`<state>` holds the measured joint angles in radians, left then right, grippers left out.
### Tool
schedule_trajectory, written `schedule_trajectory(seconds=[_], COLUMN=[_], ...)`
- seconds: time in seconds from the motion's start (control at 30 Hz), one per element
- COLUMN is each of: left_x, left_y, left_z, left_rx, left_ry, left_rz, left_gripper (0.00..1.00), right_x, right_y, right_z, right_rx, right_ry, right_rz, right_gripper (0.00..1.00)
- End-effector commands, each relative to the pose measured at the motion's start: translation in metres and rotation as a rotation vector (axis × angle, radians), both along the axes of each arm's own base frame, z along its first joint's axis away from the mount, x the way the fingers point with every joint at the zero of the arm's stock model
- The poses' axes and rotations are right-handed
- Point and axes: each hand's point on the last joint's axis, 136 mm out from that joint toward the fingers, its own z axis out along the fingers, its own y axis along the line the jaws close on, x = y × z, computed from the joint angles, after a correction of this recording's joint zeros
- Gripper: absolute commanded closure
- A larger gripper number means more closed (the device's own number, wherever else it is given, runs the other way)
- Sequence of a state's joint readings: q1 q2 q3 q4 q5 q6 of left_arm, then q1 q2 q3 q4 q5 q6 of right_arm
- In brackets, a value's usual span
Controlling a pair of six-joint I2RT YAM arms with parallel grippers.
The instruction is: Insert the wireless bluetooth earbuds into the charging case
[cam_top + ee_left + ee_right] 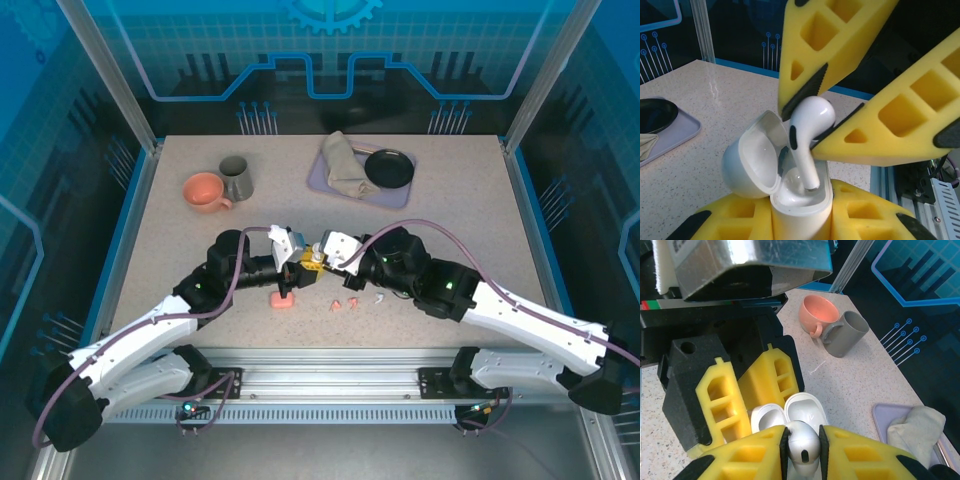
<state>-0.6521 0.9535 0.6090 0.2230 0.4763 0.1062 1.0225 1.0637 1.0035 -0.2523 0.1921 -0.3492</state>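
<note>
The white earbud (807, 132) stood tilted over the open white charging case (800, 202), with its stem tip at the case's mouth. The tip was not yet down in a socket. If the right gripper (812, 125) pushed down at this tilt, the stem could jam against the socket wall, or the smooth head could slip out of the grip and fall on the table (700, 100). A hard push could also twist the case in the left gripper (801, 220) or knock the lid (752, 160). The right gripper was almost closed, pinching the earbud's head. The left gripper was closed on the case body and held it upright.
</note>
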Motion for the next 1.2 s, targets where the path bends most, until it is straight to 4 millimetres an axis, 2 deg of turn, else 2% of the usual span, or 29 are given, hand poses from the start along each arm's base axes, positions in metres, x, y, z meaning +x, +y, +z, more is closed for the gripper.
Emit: schedule_trajectory(seconds=[0.0,0.47,0.8,1.17], left_x=[-0.008,-0.009,-0.009,-0.009], left_y=[-0.004,-0.004,-0.003,-0.003], left_z=[0.021,0.020,0.019,0.018], left_rx=[-0.037,-0.029,-0.029,-0.026], left_ry=[-0.069,-0.078,-0.083,-0.083], left_rz=[-0.044,-0.045,-0.038,-0.037], left_gripper=[1.00,1.00,1.00,1.00], right_x=[0.000,0.002,-0.010,-0.015], right_y=[0.006,0.013,0.012,0.015], right_z=[0.023,0.011,-0.004,-0.008], right_rx=[0.038,0.010,-0.027,-0.032], right_ry=[-0.048,-0.024,0.037,0.071], right_rz=[0.004,0.011,0.055,0.088], right_gripper=[0.74,0.74,0.73,0.72])
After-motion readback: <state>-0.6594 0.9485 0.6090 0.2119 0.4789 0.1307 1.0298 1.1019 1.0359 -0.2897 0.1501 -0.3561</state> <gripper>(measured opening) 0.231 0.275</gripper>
